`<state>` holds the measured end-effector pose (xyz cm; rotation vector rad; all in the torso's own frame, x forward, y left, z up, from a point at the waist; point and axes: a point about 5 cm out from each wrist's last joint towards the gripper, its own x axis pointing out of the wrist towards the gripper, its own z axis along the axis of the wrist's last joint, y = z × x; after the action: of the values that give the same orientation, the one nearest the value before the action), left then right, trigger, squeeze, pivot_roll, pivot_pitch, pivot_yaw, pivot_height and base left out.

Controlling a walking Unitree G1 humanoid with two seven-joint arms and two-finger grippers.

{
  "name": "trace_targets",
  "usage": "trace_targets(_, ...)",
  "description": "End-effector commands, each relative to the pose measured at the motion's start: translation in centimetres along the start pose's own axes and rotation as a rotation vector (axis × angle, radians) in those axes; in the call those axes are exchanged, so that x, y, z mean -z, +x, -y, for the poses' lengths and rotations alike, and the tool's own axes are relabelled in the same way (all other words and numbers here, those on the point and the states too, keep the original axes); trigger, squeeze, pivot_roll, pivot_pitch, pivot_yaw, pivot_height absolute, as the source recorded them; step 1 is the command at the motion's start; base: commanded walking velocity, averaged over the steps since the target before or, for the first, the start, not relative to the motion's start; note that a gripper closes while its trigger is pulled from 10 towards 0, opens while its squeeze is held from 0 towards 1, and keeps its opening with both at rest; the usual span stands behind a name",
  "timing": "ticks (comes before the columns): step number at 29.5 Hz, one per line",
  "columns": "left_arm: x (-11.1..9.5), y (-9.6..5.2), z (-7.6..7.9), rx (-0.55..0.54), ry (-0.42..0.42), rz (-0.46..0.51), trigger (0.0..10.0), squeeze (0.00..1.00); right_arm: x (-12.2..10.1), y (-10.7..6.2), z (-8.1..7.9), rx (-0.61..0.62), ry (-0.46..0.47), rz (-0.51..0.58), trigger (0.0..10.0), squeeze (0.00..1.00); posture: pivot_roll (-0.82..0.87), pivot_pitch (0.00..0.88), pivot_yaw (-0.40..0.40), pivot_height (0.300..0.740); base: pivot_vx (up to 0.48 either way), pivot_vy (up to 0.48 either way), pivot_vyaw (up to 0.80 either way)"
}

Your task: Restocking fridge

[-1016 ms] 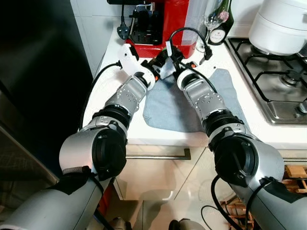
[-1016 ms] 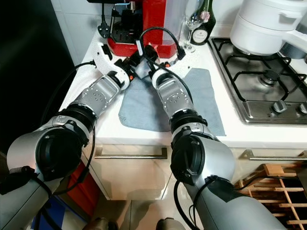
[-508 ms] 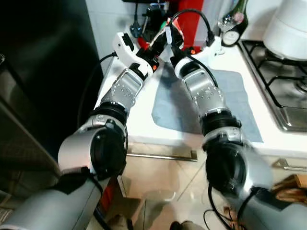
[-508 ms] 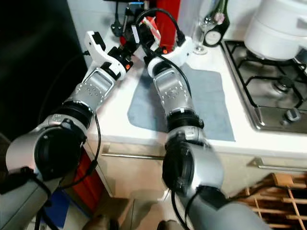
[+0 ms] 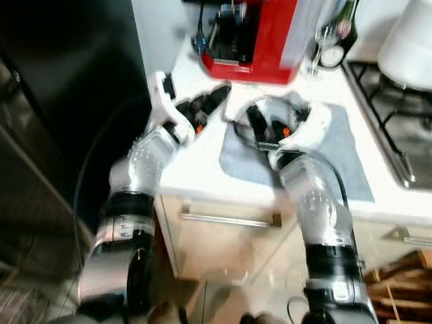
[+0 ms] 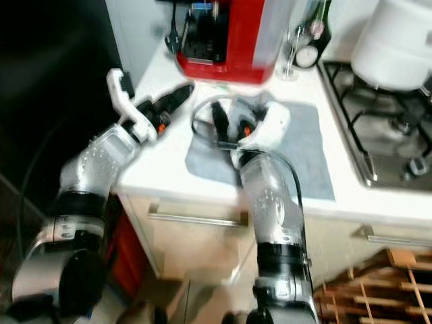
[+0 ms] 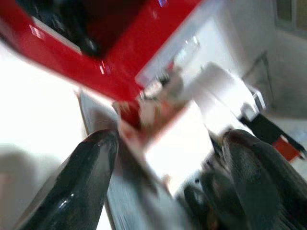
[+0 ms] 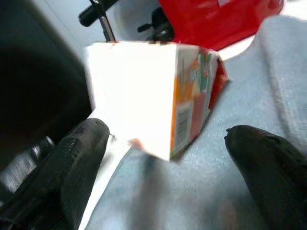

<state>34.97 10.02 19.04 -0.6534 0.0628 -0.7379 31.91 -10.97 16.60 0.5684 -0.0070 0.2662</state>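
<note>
A white counter (image 5: 196,172) runs from a dark fridge side on the left to a gas hob (image 6: 385,145) on the right. On it lies a grey-blue cloth (image 6: 304,158), spread flat near the front edge, with a small juice carton (image 8: 153,96) resting at its edge. Behind the cloth stand a red coffee machine (image 5: 260,37), a wine glass (image 5: 316,57) and a dark bottle (image 5: 337,47)
</note>
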Motion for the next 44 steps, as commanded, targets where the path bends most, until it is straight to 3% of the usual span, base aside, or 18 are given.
trace_targets(1,-0.9,0.5,1.7,0.048,0.036,0.006,10.0,0.00,-0.9,-0.2,-1.1,-0.033,-0.037,0.026,10.0,0.00,-0.08,0.000,-0.013,0.740,0.000,0.000,0.00)
trace_targets(8,-1.8,-2.0,3.2,0.014,0.088,0.010,10.0,0.00,-1.5,-2.1,-0.7,-0.011,-0.129,0.040,10.0,0.00,-0.08,0.000,-0.010,0.740,0.000,0.000,0.00)
trace_targets(12,-2.5,-2.9,3.2,-0.034,0.135,0.024,10.0,0.00,-2.8,-2.2,-0.9,-0.020,-0.187,0.104,10.0,0.00,-0.07,0.000,-0.006,0.740,0.000,0.000,0.00)
trace_targets(13,-3.0,-2.8,2.3,-0.077,0.179,0.038,10.0,0.00,-3.7,-1.3,-1.4,-0.038,-0.230,0.153,10.0,0.00,-0.07,0.000,-0.003,0.740,0.000,0.000,0.00)
trace_targets(18,-3.8,-2.4,0.9,-0.143,0.263,0.046,10.0,0.00,-4.3,0.6,-2.0,-0.052,-0.285,0.195,10.0,0.00,-0.07,0.000,0.007,0.740,0.000,0.000,0.00)
trace_targets(19,-3.9,-2.6,0.3,-0.187,0.325,0.036,10.0,0.00,-4.6,2.1,-2.5,-0.049,-0.321,0.212,10.0,0.00,-0.06,0.000,0.005,0.740,0.000,0.000,0.00)
trace_targets(25,-2.5,-3.5,-0.3,-0.247,0.450,-0.025,10.0,0.00,-5.2,5.4,-3.5,-0.068,-0.359,0.226,10.0,0.00,-0.03,0.000,-0.013,0.740,0.000,0.000,0.00)
trace_targets(31,-1.7,-4.7,-0.8,-0.284,0.438,-0.041,10.0,0.00,-4.2,7.7,-2.6,-0.007,-0.261,0.119,10.0,0.00,0.00,0.000,-0.030,0.740,0.000,0.000,0.00)
trace_targets(33,-1.7,-5.4,-1.1,-0.309,0.448,-0.052,10.0,0.00,-3.4,8.4,-2.4,0.004,-0.103,0.048,10.0,0.00,0.02,0.000,-0.033,0.740,0.000,0.000,0.00)
trace_targets(36,-2.3,-6.5,-1.9,-0.366,0.481,-0.056,10.0,0.00,-2.8,8.9,-2.7,-0.023,0.014,0.004,10.0,0.00,0.02,0.000,-0.030,0.740,0.000,0.000,0.00)
trace_targets(39,-3.2,-8.4,-2.7,-0.456,0.556,-0.031,10.0,0.00,-2.7,9.2,-3.6,-0.076,0.047,-0.002,10.0,0.00,0.01,0.000,-0.021,0.740,0.000,0.000,0.00)
trace_targets(41,-2.8,-9.5,-2.6,-0.482,0.558,-0.031,10.0,0.00,-2.7,9.2,-4.1,-0.110,0.066,-0.006,10.0,0.00,0.02,0.000,-0.024,0.740,0.000,0.000,0.00)
trace_targets(44,-2.2,-9.9,-2.4,-0.491,0.544,-0.039,10.0,0.00,-2.5,9.1,-4.4,-0.127,0.076,-0.014,10.0,0.00,0.02,0.000,-0.027,0.740,0.000,0.000,0.00)
